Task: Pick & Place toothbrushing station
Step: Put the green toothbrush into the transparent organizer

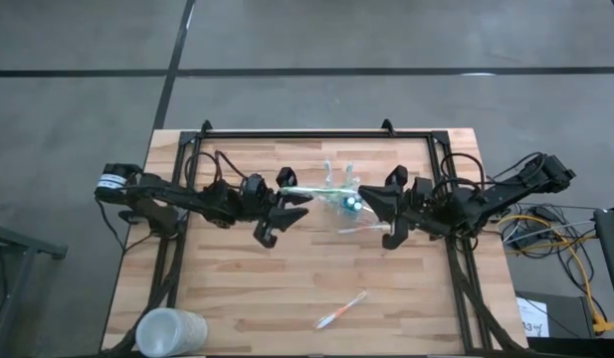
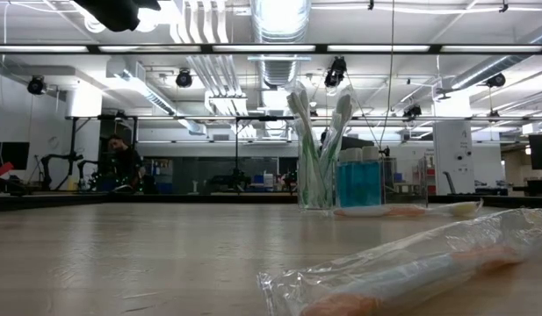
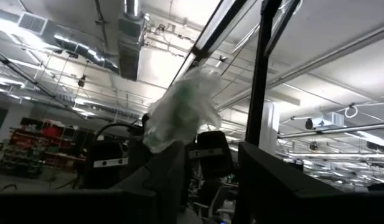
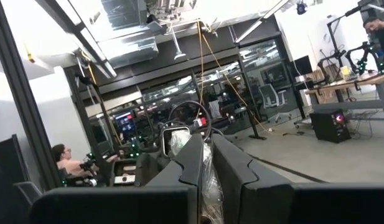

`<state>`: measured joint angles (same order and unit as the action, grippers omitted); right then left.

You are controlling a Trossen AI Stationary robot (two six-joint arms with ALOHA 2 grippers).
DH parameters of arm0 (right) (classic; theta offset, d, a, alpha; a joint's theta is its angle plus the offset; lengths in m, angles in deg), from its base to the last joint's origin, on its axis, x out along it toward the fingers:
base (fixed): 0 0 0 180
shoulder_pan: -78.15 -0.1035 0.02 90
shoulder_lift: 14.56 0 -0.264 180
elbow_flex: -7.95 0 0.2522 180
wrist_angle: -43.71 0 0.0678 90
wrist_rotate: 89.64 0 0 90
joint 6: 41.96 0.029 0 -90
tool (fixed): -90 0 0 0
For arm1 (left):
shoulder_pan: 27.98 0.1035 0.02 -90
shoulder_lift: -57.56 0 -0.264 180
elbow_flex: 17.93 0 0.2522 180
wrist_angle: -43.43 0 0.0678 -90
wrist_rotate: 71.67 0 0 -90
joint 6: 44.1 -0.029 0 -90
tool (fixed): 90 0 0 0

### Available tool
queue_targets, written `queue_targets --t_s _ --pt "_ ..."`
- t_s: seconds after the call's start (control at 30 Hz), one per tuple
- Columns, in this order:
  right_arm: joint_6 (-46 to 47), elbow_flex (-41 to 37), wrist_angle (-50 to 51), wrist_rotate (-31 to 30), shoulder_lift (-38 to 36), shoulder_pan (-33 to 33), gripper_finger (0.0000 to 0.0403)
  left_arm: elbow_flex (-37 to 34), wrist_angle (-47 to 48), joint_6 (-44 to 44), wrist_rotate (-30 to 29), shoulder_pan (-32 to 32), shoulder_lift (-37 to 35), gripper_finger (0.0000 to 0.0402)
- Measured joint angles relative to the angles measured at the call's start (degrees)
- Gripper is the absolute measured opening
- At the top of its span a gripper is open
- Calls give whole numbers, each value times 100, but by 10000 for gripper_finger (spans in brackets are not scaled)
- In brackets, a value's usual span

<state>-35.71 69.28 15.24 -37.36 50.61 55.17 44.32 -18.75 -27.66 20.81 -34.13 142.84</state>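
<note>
The toothbrushing station stands mid-table between both arms. The left gripper, fingers apart, has a wrapped green toothbrush resting against it; the right gripper clamps a wrapped toothbrush. Two wrapped orange toothbrushes remain unplaced, so work seems roughly midway.

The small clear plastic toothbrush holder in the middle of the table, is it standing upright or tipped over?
Upright: in the low view the small clear plastic toothbrush holder stands on the wooden table with its brushes pointing up.

frosted cup: cut off by the high view's bottom edge
wrapped toothbrush: blurred, runs past the low view's edge
holder: outline too faint from above
</note>
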Motion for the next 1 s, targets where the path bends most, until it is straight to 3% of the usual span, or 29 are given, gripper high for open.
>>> queue_targets --t_s 0.33,0.5,0.6,0.83,1.0 --pt "377 0 850 -44 -293 2 18 -2 34 -257 -199 -5 -2 156" --pt "738 52 2058 -533 -605 -1 18 -2 3 -820 943 -7 -2 156" --pt "1064 255 2887 -659 -772 2 18 -2 9 -871 1141 -9 -4 156" --pt "1311 1188 4796 -748 -822 2 18 -2 564 -886 463 14 -7 156" --pt "2071 2261 6994 -750 -619 59 18 -9 1178 -887 -172 17 -9 156"
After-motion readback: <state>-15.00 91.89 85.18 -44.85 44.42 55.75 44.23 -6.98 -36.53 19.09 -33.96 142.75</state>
